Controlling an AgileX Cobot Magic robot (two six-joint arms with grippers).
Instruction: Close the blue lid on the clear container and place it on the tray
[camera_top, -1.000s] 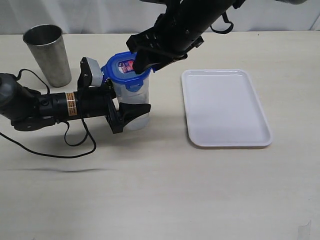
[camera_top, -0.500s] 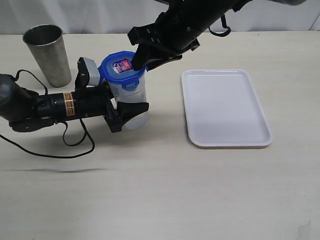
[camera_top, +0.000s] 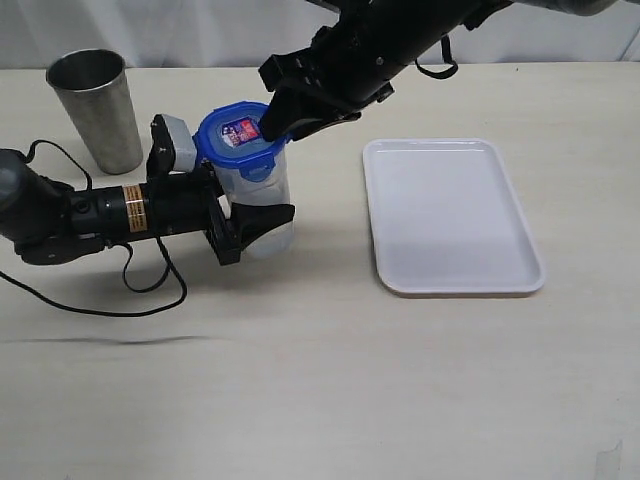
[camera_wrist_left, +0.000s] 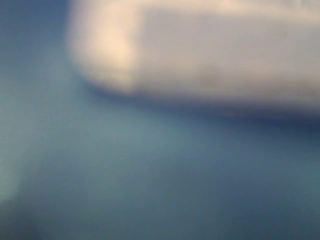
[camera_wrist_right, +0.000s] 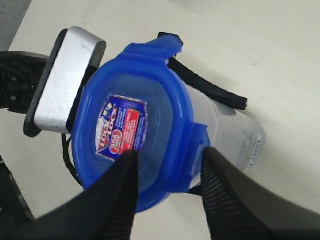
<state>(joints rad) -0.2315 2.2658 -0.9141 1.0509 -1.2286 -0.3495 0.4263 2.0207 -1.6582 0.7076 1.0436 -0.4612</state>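
Your left arm (camera_top: 110, 208) lies low, stretched almost flat along the surface (camera_top: 300, 380). The left tool (camera_top: 255, 205) is turned sideways and clamped on the clear container (camera_top: 264, 188). Your right arm (camera_top: 400, 35) slants down from the far side. The right tool (camera_top: 275, 128) pinches the blue lid (camera_top: 235, 142) at its rim, one black finger on top and one against a flap

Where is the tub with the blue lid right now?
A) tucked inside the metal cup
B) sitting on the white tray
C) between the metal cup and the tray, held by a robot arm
C: the clear container, blue lid on top, stands between the metal cup and the tray, clasped by the left gripper.
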